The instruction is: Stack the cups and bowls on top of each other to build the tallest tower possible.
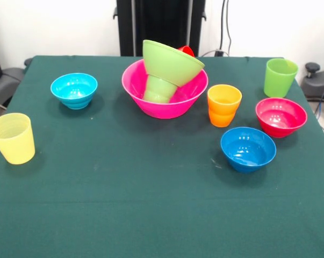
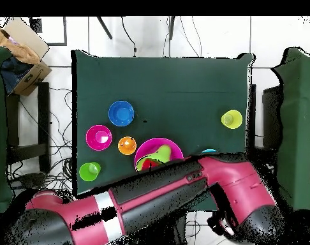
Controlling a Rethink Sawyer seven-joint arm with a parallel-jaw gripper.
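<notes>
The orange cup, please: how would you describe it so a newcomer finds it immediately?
Start at the large pink bowl at the table's far middle in the front view. The orange cup stands just right of it, upright and empty. It is the only orange item, narrower and taller than the magenta bowl and blue bowl nearby.

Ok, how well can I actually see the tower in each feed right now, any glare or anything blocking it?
Front view: even light, soft shadows, the tower fully visible, tilted inside the pink bowl; small glare spots on the darker blue bowl. Overhead view: the arm covers the near table edge and part of the pink bowl; the gripper cannot be made out.
</notes>
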